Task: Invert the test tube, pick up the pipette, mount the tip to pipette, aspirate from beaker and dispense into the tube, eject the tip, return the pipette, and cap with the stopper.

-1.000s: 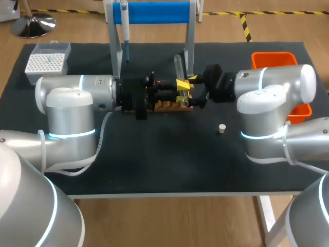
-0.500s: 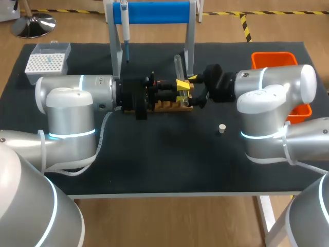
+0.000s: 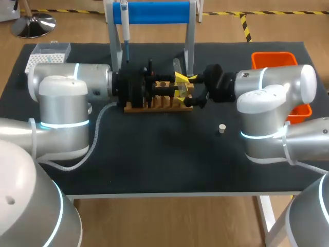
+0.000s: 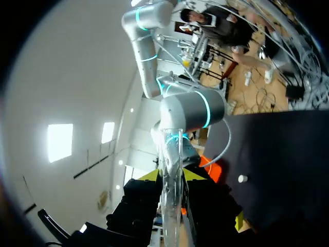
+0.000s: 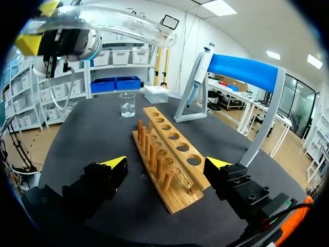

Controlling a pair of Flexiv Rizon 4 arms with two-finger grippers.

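Observation:
My left gripper (image 3: pixel 180 82) is shut on the clear test tube (image 3: pixel 177 67), holding it tilted above the right end of the wooden rack (image 3: pixel 154 105). In the left wrist view the test tube (image 4: pixel 169 175) stands between the yellow tips of the left gripper (image 4: pixel 170 174). My right gripper (image 5: pixel 167 164) stands open and empty, facing the end of the rack (image 5: pixel 167 149), with the test tube (image 5: pixel 118 20) above it. The pipette (image 3: pixel 125 25) hangs on the blue stand (image 3: pixel 154 11). A beaker (image 5: pixel 127 104) stands beyond the rack. The small stopper (image 3: pixel 222 128) lies on the mat.
A white tip box (image 3: pixel 46 54) sits at the table's back left and an orange bin (image 3: pixel 275 57) at the back right. The stand's uprights (image 3: pixel 190 46) rise just behind the rack. The black mat (image 3: pixel 164 159) stretches in front of both arms.
My left arm has lifted and drawn back, raising the test tube higher above the rack and uncovering more of it. The right arm has stayed put.

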